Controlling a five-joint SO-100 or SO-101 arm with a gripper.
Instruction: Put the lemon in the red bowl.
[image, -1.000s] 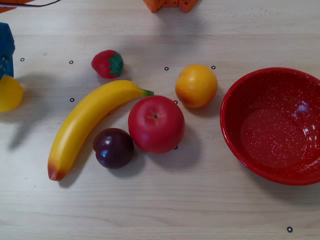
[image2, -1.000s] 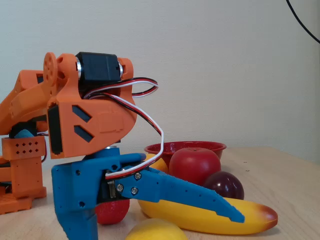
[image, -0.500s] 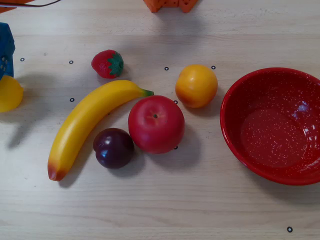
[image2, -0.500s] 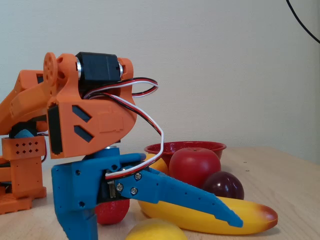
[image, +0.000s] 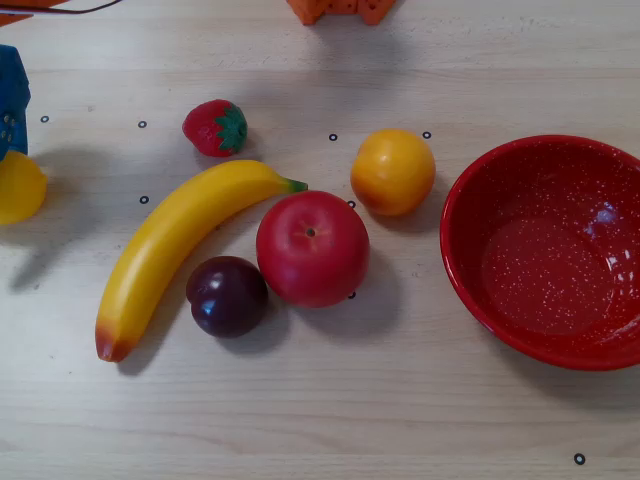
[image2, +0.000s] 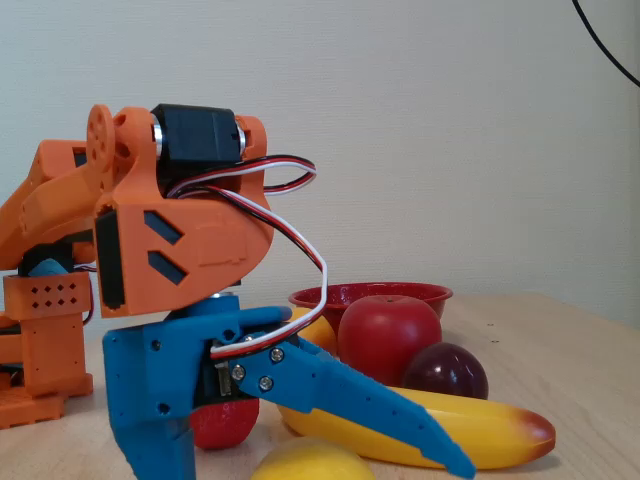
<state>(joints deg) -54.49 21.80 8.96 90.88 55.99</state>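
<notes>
Closing in on the lemon (image2: 312, 461) at the near left of the fixed view, low at the bottom edge. Blue gripper (image2: 310, 462) straddling it: fixed finger (image2: 150, 425) planted upright on the left, moving finger (image2: 370, 410) slanting down to the right. Compared with 1 second ago, moving finger tip swung lower and nearer the fruit, so the gap narrower than before but not yet clamped (contact with the lemon hard to judge, since the tip drops near the frame edge).

In the overhead view, only a yellow sliver of the lemon (image: 20, 186) at the far left edge, in the same spot as before, with a scrap of blue finger (image: 12, 100) above it. Not yet nudged by the squeeze.

Red bowl (image: 545, 250) empty at the far right of the overhead view, well apart from the lemon. Between them: banana (image: 170, 250), strawberry (image: 214, 127), plum (image: 228, 296), apple (image: 312, 248) and orange fruit (image: 392, 171). Untouched, all 5.

Task barely begun: grasp under way, then lift needed high enough to clear the fruit cluster on the way rightward.
</notes>
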